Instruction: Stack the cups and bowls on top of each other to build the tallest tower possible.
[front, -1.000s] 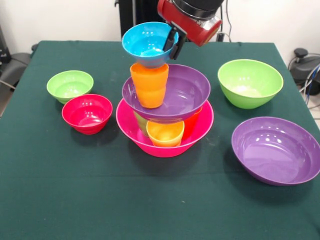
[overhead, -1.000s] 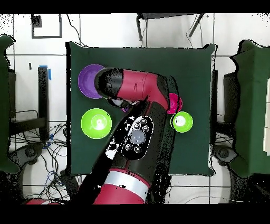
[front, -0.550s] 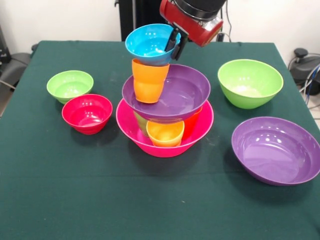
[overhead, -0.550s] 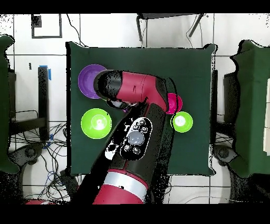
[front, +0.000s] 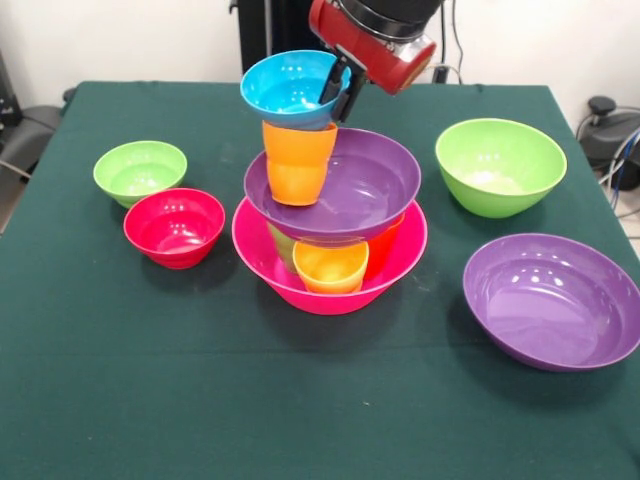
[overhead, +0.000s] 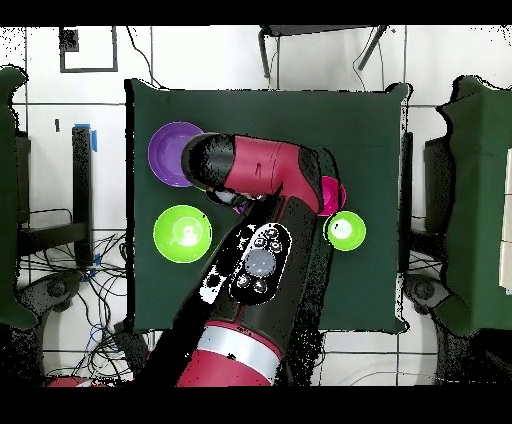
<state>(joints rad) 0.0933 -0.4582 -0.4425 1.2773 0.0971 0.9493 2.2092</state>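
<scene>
My fingers (front: 337, 88) pinch the blue bowl (front: 290, 88) by its rim over the orange cup (front: 298, 160); light, slick plastic, tippy.

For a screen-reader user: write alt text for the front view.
A red and black robot gripper holds a glossy blue plastic bowl by its rim atop an orange plastic cup, which stands in a purple bowl over a hot-pink bowl; four more bowls sit around on the green tablecloth.
</scene>
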